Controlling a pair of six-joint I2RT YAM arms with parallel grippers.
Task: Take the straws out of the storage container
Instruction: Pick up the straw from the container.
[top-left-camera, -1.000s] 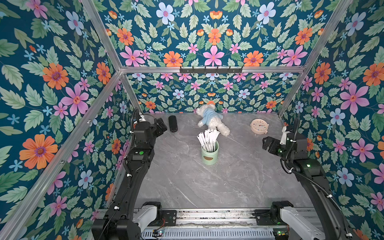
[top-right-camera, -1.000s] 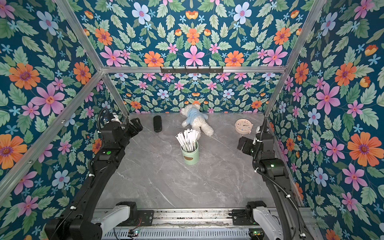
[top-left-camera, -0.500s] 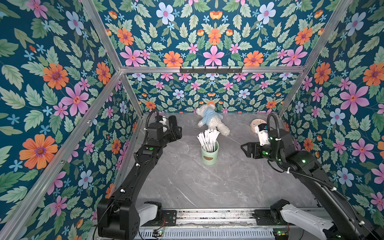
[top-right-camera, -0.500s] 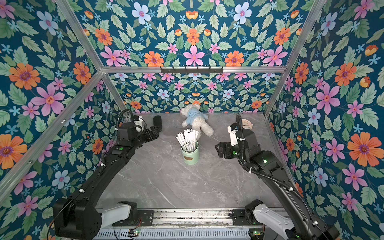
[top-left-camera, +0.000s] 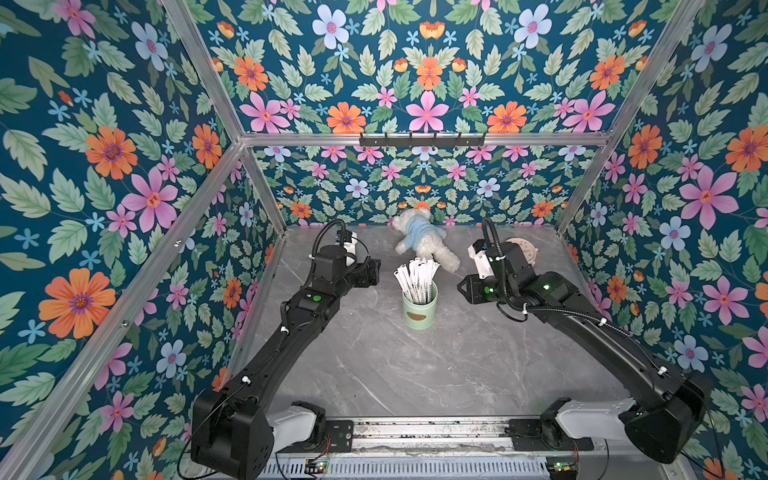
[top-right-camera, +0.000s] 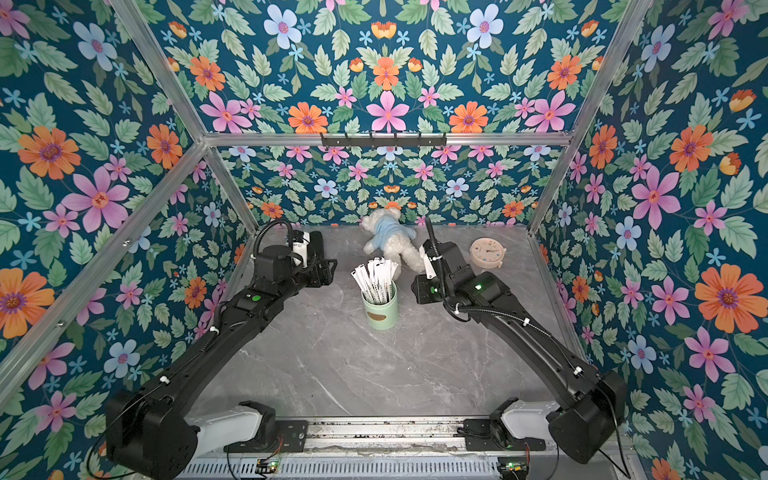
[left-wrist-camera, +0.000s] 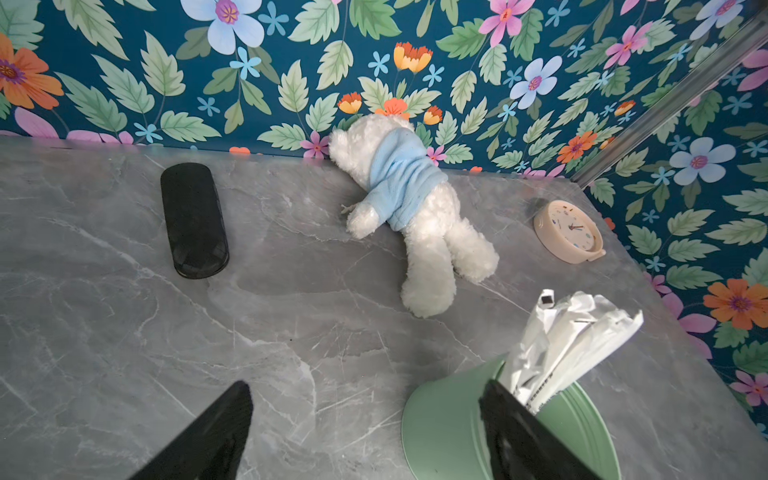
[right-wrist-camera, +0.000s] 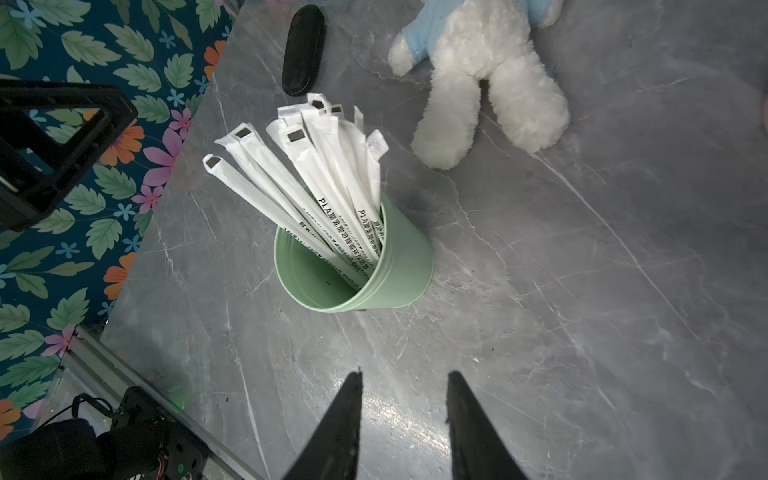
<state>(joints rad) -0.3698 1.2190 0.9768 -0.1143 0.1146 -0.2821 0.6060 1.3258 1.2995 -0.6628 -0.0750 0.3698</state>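
Observation:
The storage container (top-left-camera: 419, 305) (top-right-camera: 379, 309) is a mint-green cup standing upright mid-table, with several white wrapped straws (top-left-camera: 415, 276) (top-right-camera: 374, 276) fanning out of it toward the back left. My left gripper (top-left-camera: 374, 272) (left-wrist-camera: 368, 386) hovers just left of the straws' tops, open wide; in its wrist view one finger (left-wrist-camera: 511, 419) overlaps the container's rim (left-wrist-camera: 449, 424). My right gripper (top-left-camera: 461, 286) (right-wrist-camera: 405, 374) is to the container's right, apart from it, with a narrow gap between its fingers and only bare table in between. The straws (right-wrist-camera: 316, 178) touch neither gripper.
A white teddy bear in a blue shirt (top-left-camera: 424, 243) lies behind the cup against the back wall. A pinkish round clock (top-right-camera: 488, 252) sits at the back right. A black oblong case (left-wrist-camera: 193, 220) lies at the back left. Flowered walls enclose the table.
Both arms have swung in from the sides toward the cup. The right gripper's fingers have drawn much closer together; the left stays wide.

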